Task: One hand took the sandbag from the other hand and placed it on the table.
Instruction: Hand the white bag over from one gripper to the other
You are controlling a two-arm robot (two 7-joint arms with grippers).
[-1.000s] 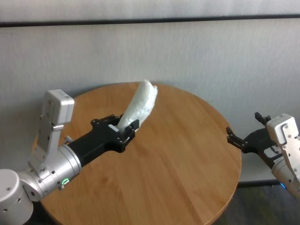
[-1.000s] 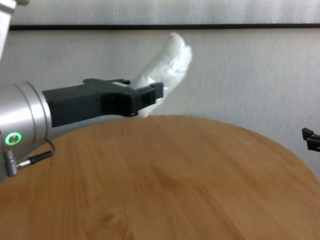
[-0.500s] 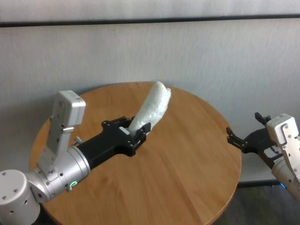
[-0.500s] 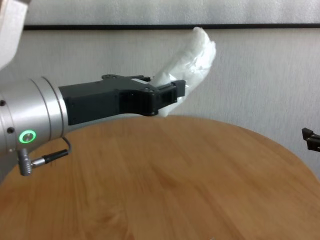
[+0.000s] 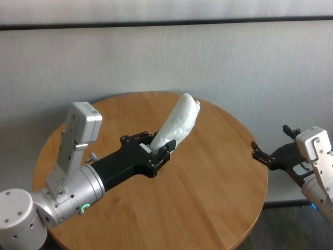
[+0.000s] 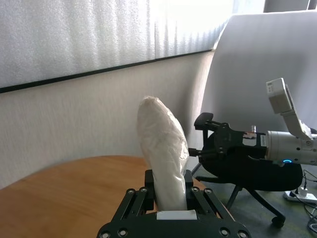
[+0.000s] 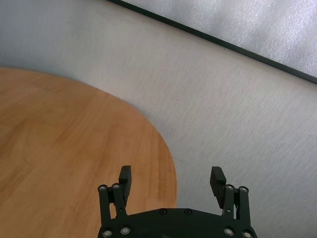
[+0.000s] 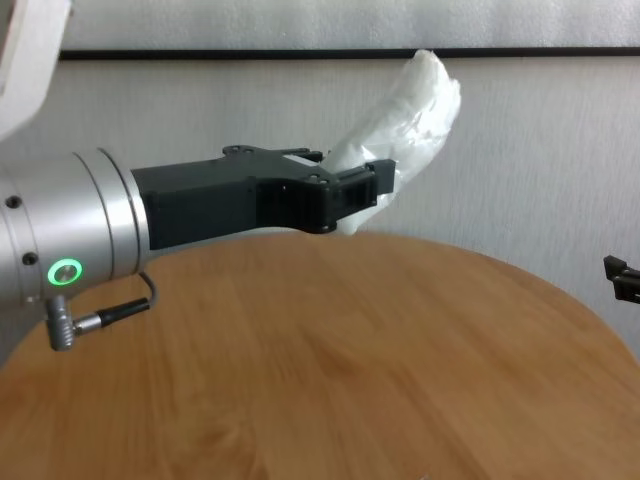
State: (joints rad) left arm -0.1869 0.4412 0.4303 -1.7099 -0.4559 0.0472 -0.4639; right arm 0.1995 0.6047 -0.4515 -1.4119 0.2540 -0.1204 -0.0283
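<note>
My left gripper [image 5: 158, 151], on the silver wrist with the green ring light [image 8: 64, 271], is shut on the lower end of the white crinkled sandbag [image 5: 181, 122]. It holds the bag tilted upward above the middle of the round wooden table [image 5: 208, 198]. The bag also shows in the chest view [image 8: 410, 120] and in the left wrist view [image 6: 163, 148], standing up between the fingers. My right gripper [image 5: 265, 156] hovers open and empty off the table's right edge, its fingers pointing toward the wall behind the table. The right wrist view shows it [image 7: 171, 179] with jaws wide apart.
A grey wall runs behind the table [image 7: 59, 139]. In the left wrist view an office chair base [image 6: 257, 198] stands on the floor beyond the table, beneath the right arm. Only the tip of my right gripper [image 8: 622, 278] shows in the chest view.
My left arm has carried the sandbag to the right, toward the table's middle and the right gripper. The right arm has not moved.
</note>
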